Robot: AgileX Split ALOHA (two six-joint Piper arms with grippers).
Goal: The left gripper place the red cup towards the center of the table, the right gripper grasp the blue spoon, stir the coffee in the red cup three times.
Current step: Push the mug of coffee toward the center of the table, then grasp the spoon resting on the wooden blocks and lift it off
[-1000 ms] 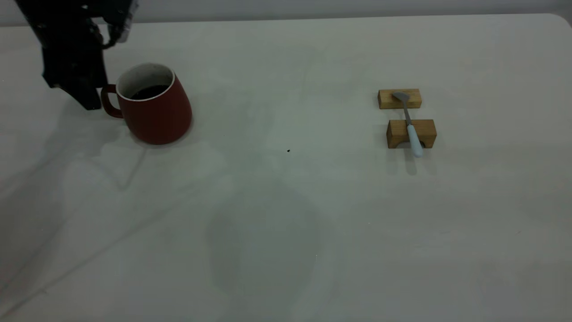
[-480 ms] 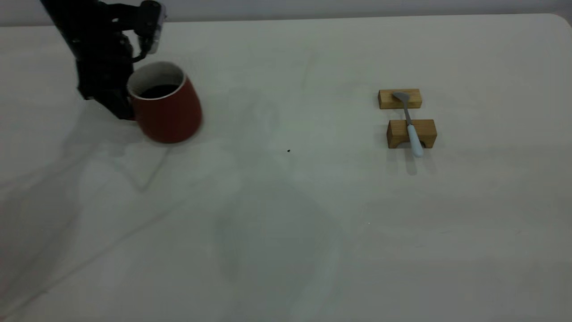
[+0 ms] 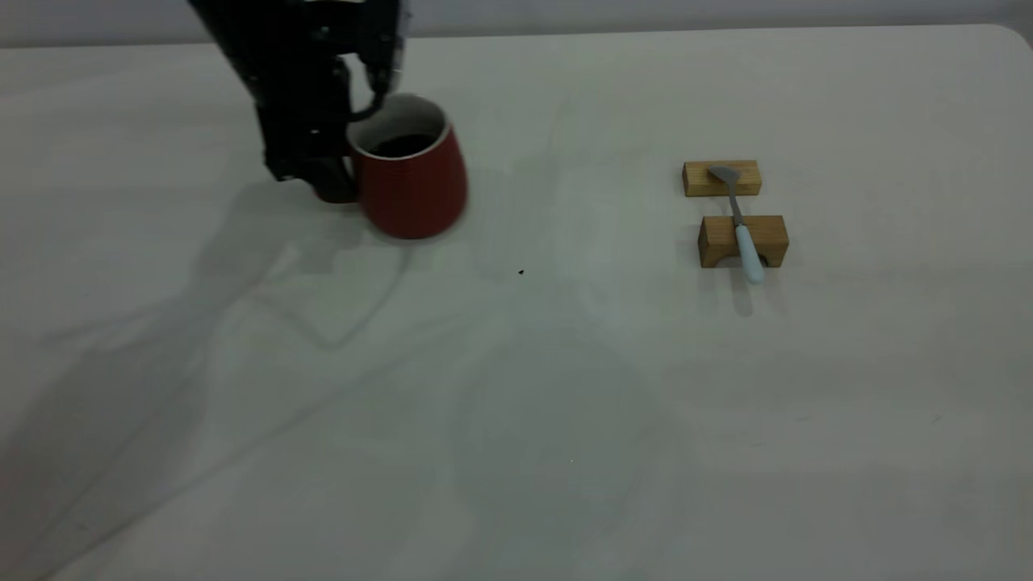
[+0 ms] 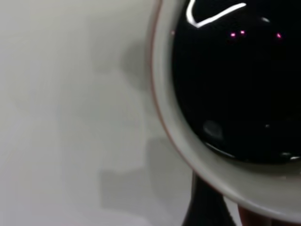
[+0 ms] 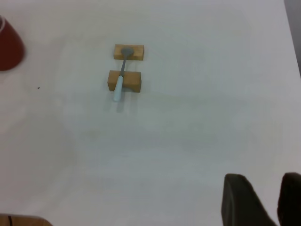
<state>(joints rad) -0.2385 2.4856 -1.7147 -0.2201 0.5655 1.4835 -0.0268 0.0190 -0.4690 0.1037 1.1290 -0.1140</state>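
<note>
Exterior view: the black left gripper [image 3: 327,173] is down at the handle side of the dark red ceramic cup [image 3: 411,181], its jaws apparently pinching the red loop handle, though the arm's body hides most of the contact. The cup sits left of the off-white desk [image 3: 565,403] centre, dark coffee [image 3: 401,145] showing against its white inside. Well to the right, the slim pale-blue-handled spoon [image 3: 741,226] lies across 2 tan wooden blocks [image 3: 742,240], bowl on the far block. Left wrist view: white rim [image 4: 207,165] and black coffee [image 4: 235,80] fill the right of the picture, a dark finger [image 4: 204,207] just below the rim. Right wrist view: the right gripper [image 5: 269,200] hovers over bare desk, jaws spread slightly, well apart from the spoon [image 5: 119,87] on its blocks [image 5: 124,81]; the cup [image 5: 9,47] peeks in at the edge.
</note>
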